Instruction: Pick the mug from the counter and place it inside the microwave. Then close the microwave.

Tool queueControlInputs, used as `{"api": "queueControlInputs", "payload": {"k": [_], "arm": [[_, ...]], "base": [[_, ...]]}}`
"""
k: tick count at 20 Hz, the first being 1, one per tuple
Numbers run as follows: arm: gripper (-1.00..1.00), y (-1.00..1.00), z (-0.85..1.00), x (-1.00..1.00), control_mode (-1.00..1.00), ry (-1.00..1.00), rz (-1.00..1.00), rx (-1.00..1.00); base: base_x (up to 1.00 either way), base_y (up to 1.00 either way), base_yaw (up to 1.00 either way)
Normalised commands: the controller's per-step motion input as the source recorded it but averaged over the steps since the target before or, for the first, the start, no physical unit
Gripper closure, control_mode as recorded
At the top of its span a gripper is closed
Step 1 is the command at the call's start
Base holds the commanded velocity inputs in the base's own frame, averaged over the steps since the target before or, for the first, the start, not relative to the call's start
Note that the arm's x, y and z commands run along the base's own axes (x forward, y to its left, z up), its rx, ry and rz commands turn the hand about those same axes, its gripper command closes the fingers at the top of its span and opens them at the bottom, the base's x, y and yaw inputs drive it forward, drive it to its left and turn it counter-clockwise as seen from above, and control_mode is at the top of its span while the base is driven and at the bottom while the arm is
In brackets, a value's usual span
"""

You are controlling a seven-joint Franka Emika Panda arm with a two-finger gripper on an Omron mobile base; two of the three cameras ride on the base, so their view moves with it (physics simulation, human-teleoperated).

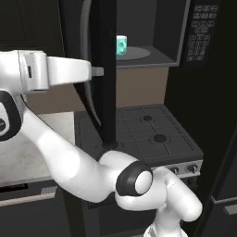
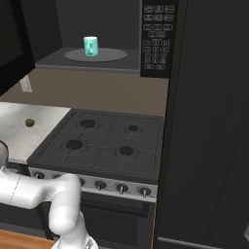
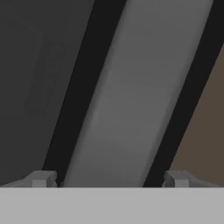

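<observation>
Just ahead of the pincer (image 3: 109, 179), whose tips stand wide apart and hold nothing, the dark door (image 1: 99, 69) of the microwave (image 2: 107, 29) hangs open, its grey curved handle (image 3: 122, 100) running between the fingers. Beyond the door, the mug (image 1: 121, 46) stands upright on the turntable (image 2: 97, 55). Below lie the stovetop (image 2: 104, 143) and the bench (image 2: 24, 129).

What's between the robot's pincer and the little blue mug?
In the left base view, the open microwave door stands edge-on between the pincer and the mug.
</observation>
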Motion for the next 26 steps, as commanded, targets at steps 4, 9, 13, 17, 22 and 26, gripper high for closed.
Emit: {"api": "queueControlInputs", "payload": {"k": [4, 9, 13, 17, 22, 26], "arm": [[-1.00, -0.52, 0.02, 0.00, -1.00, 0.00, 0.00, 0.06], [-1.00, -0.58, -0.04, 0.00, -1.00, -0.01, 0.00, 0.03], [-1.00, -0.65, -0.29, 0.04, -1.00, -0.02, 0.00, 0.00], [-1.00, -0.64, -0.14, 0.28, -1.00, -0.02, 0.02, 0.00], [-1.00, -0.63, 0.00, 0.37, -1.00, -0.03, 0.04, 0.00], [-1.00, -0.64, -0.04, 0.48, -1.00, -0.01, 0.04, 0.00]], "base": [[0.00, 0.00, 0.00], [0.00, 0.00, 0.00], [0.00, 0.00, 0.00], [0.00, 0.00, 0.00], [0.00, 0.00, 0.00], [0.00, 0.00, 0.00]]}}
